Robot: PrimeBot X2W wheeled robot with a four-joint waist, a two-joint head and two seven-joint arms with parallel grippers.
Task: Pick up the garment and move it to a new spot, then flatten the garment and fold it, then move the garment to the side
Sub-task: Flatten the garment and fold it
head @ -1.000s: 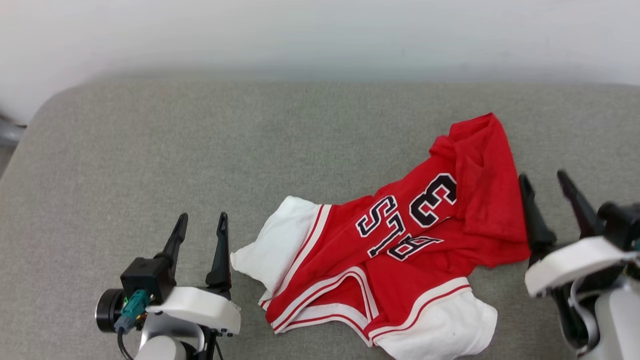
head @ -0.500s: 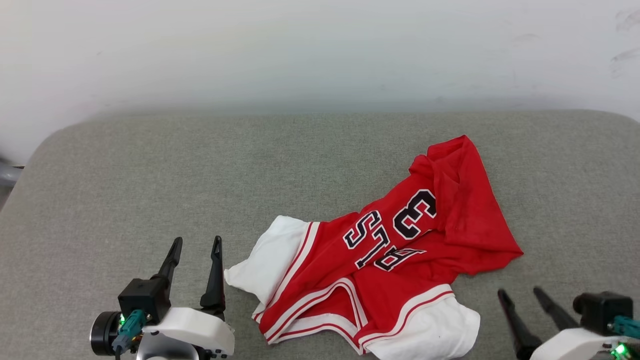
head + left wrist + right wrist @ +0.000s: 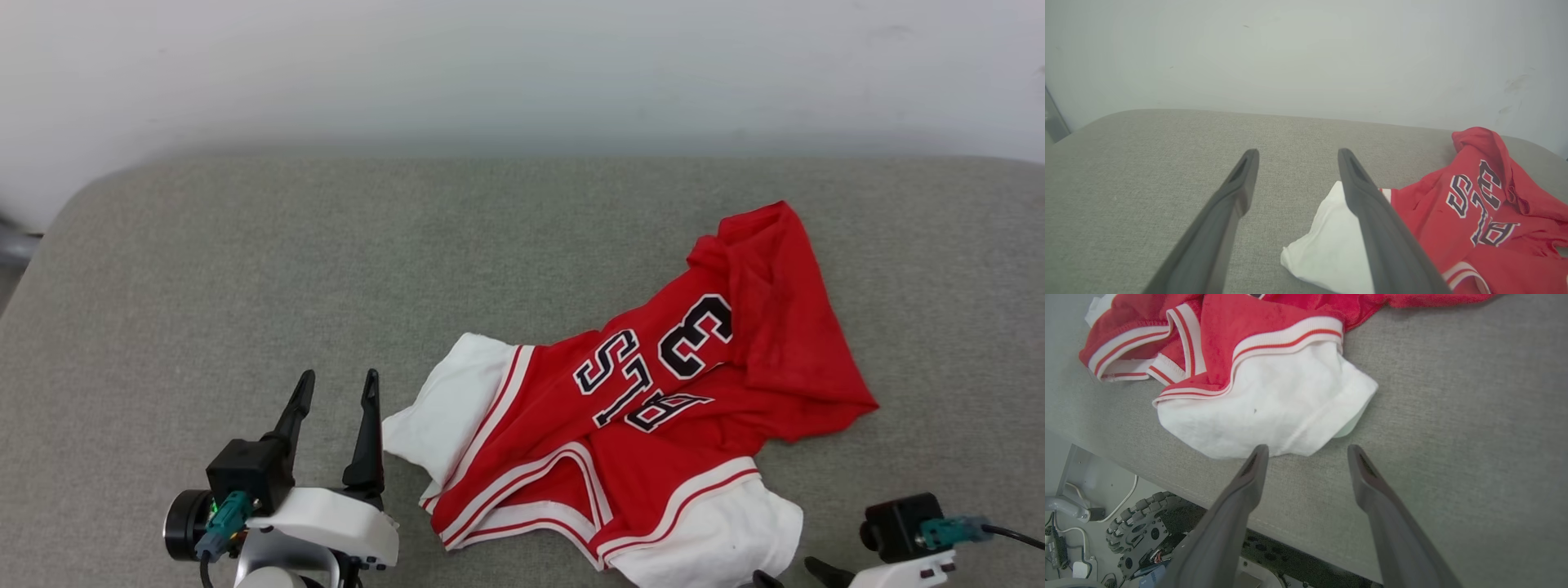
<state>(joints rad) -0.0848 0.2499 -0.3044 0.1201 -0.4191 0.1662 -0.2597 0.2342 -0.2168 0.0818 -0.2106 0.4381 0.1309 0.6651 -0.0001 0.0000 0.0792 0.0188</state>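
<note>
Garment [image 3: 645, 408] crumpled nr cushion [image 3: 245, 269] front edge, open room to L; L fingers [image 3: 366, 441] & R fingers [image 3: 1237, 506] wide apart, empty.

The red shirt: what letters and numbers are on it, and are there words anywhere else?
"3": black, white-edged number on the garment, upside down in the head view.
"LS" and a creased "B": same lettering; folds hide the rest.
No other text is readable.
</note>
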